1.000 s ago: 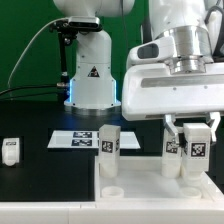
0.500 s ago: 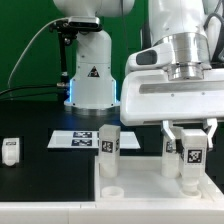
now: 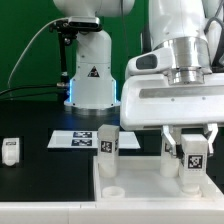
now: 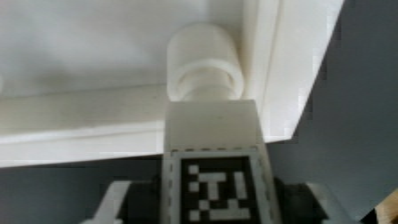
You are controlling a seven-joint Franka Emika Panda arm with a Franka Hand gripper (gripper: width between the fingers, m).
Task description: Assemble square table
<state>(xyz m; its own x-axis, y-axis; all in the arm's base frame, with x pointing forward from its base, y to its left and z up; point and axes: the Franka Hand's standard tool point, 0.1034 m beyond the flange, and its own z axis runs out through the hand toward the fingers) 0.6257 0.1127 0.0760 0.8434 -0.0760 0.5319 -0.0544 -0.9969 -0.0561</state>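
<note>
The gripper (image 3: 192,141) is clamped narrow on a white table leg (image 3: 192,160), one finger on each side. It holds the leg upright over the near corner of the square tabletop (image 3: 140,196), on the exterior view's right. Holding it upright keeps the leg's axis in line with the corner socket, as it needs to be for the leg to seat or screw in. In the wrist view the same leg (image 4: 217,165) points its round end (image 4: 205,62) into the angle where the slab's raised rim (image 4: 267,60) turns. The end sits at the socket or already partly in it; how deep it sits cannot be told. A second leg (image 3: 108,142) stands upright at the far corner on the exterior view's left, and it looks fitted. The near socket (image 3: 112,187) below it is empty. A third leg (image 3: 10,152) lies well apart on the black table at the exterior view's left, left of the marker board (image 3: 76,139), probably waiting its turn. Compared with a second ago, the hand has sunk slightly. The leg's tag still faces the camera squarely. I read this as lowering the leg into its socket. The other parts have not moved.
</note>
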